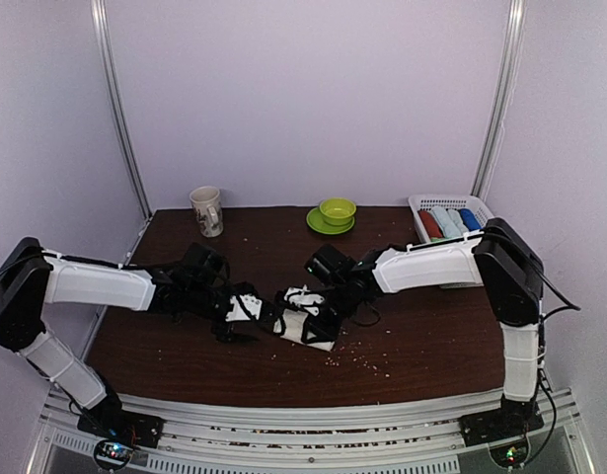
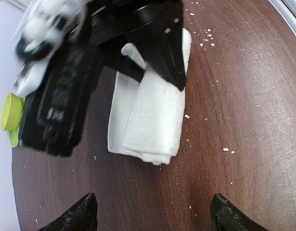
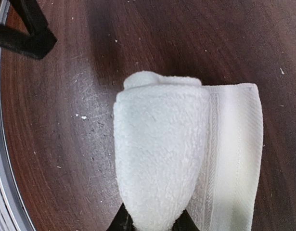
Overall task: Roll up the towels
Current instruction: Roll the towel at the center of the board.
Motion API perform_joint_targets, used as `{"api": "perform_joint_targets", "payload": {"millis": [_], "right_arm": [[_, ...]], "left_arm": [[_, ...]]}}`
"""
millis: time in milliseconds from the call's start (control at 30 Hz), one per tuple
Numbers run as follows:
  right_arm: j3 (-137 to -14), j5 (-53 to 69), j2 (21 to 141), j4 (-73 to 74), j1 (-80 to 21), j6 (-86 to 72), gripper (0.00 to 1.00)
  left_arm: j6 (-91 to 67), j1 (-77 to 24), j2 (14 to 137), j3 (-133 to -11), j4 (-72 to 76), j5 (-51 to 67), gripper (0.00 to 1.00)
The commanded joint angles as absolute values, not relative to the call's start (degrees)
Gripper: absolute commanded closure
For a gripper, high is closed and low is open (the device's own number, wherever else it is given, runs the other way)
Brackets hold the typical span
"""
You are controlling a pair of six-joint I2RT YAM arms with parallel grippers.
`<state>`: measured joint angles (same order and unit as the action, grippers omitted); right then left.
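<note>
A cream-white terry towel (image 1: 323, 339) lies on the dark brown wooden table (image 1: 431, 336), well nearer the arm bases than the lime-green bowl (image 1: 337, 209) and almost straight in front of it. The side of the towel that faces away from the bowl is wound into a plump roll. The rest, with its stitched hem, lies flat on the bowl's side.

The right gripper (image 3: 153, 224) pinches one end of that roll, and its black fingertips (image 3: 123, 224) press in on either side of the cloth. The left gripper (image 2: 155, 216) is spread wide with nothing between its tips, near the towel but not touching it, and it too is on the near side of the bowl.

Pale crumbs (image 1: 362, 360) speckle the wood further forward of the bowl. A patterned ceramic mug (image 1: 206, 210) stands well to the bowl's left. A white plastic basket (image 1: 418, 209) sits to the bowl's right and holds red (image 1: 430, 224), pale blue (image 1: 447, 222) and dark blue (image 1: 469, 218) rolls.
</note>
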<state>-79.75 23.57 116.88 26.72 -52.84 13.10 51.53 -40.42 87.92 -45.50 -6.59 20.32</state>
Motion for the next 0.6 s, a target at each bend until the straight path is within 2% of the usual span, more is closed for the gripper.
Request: {"api": "perform_joint_targets", "payload": {"millis": [0, 233, 567], "right_arm": [[-81.05, 30.64, 123.41, 36.8, -51.65, 12.13, 0.88], [-84.35, 36.48, 126.68, 39.91, -49.22, 12.42, 0.88], [-89.52, 44.57, 131.34, 44.85, -47.47, 14.51, 0.87]], "left_arm": [[56.44, -45.33, 86.19, -41.2, 4.65, 16.33, 0.18], [55.27, -51.5, 90.93, -40.26, 13.49, 4.92, 0.28], [57.08, -56.51, 97.32, -40.67, 20.06, -2.15, 0.32]]}}
